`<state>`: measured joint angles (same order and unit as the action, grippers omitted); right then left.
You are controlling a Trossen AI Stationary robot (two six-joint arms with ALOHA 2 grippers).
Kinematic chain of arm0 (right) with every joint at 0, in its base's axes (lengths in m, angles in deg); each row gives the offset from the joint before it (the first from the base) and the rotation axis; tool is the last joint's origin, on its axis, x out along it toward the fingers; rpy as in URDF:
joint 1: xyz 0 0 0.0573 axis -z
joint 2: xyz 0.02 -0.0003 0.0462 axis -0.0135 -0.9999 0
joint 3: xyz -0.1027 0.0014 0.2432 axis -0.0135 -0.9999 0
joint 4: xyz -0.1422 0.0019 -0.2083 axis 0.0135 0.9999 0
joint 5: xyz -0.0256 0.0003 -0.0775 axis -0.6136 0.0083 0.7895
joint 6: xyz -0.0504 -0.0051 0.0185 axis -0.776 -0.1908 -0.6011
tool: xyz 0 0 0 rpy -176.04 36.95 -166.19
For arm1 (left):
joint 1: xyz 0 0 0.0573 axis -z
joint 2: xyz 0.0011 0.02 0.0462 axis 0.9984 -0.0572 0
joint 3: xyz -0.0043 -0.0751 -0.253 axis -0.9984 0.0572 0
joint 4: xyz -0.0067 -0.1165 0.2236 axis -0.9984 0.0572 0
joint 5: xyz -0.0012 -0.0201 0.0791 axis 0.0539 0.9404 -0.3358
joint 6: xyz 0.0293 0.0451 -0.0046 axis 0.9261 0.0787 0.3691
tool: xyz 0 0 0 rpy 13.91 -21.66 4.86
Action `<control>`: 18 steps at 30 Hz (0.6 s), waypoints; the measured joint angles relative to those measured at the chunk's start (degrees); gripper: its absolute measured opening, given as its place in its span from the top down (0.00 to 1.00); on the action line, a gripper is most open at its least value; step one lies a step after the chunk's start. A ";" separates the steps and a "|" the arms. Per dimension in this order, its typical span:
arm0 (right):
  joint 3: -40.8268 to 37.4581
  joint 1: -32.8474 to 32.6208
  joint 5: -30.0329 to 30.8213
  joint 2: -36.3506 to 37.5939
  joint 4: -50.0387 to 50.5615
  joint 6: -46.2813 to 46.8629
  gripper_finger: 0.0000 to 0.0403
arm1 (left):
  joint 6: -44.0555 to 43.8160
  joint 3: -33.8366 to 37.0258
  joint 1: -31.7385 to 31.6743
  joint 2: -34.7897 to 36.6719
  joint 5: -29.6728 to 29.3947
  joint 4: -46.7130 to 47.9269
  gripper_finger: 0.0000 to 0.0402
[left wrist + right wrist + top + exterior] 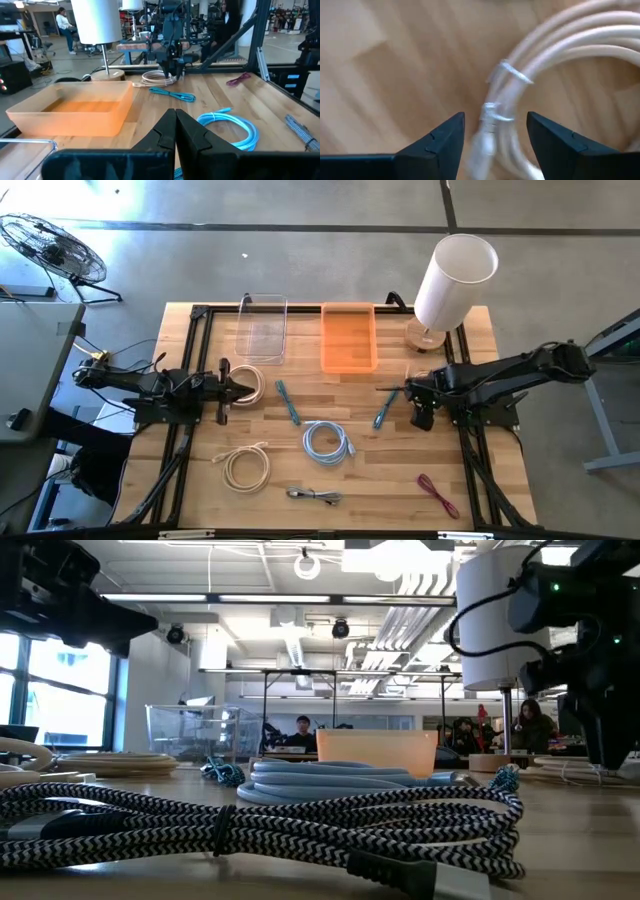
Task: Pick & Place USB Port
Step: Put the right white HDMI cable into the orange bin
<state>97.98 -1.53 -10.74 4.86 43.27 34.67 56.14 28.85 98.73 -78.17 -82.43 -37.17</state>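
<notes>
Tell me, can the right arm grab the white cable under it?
Probably yes. The right gripper hangs open just over the white cable, which lies between its fingers on the table with nothing in the way. The left gripper waits across the table.

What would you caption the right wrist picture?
Open right gripper poised over a coiled white cable on the wooden table.

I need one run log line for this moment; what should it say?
left end effector: shut, waiting on left side | right end effector: open, over cream cable coil | held: nothing
</notes>
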 joint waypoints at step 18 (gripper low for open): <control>-1.31 -0.05 1.24 -9.28 -5.12 4.45 0.87 | -2.44 0.00 0.00 -0.03 1.99 -3.83 1.00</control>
<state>96.67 -1.57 -9.50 -4.41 38.15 39.12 53.71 28.85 98.73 -78.20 -80.43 -41.00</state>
